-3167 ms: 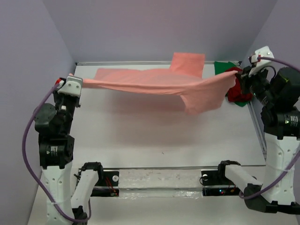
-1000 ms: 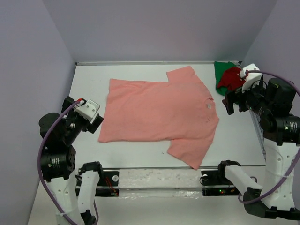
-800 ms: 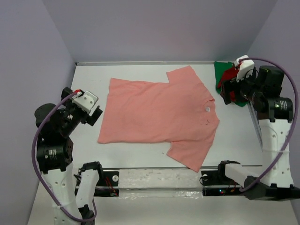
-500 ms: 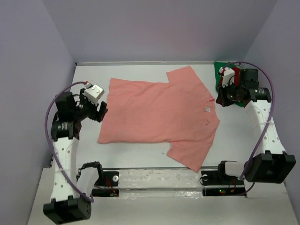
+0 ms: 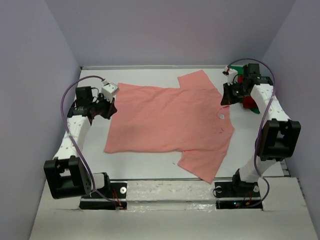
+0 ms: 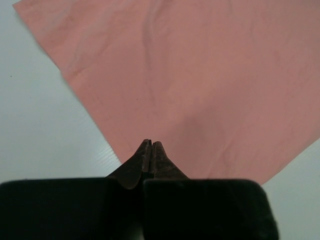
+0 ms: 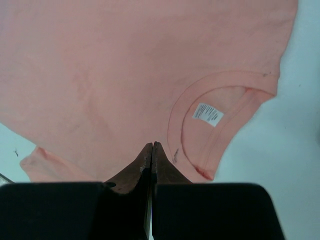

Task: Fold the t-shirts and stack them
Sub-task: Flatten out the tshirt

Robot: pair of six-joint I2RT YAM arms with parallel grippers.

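Lying flat, salmon-pink t-shirt (image 5: 170, 120); left claw (image 6: 151, 143) clenched at its edge, right claw (image 7: 152, 145) clenched beside collar (image 7: 176, 120)

green shirt (image 5: 256, 109), red shirt (image 5: 246, 101), largely behind arm (image 5: 266, 102)

The salmon-pink t-shirt (image 5: 170, 120) is soft, matt cloth, faintly creased, with a stitched collar band and a small white printed label (image 7: 208, 114). The dark red t-shirt (image 5: 245, 103) and green t-shirt (image 5: 257, 109) look like the same dull fabric. The desk (image 5: 150, 165) is smooth and white with a faint sheen, and the left end effector (image 6: 150, 144) and right end effector (image 7: 152, 145) have dark, matt fingers, seemingly hard plastic.
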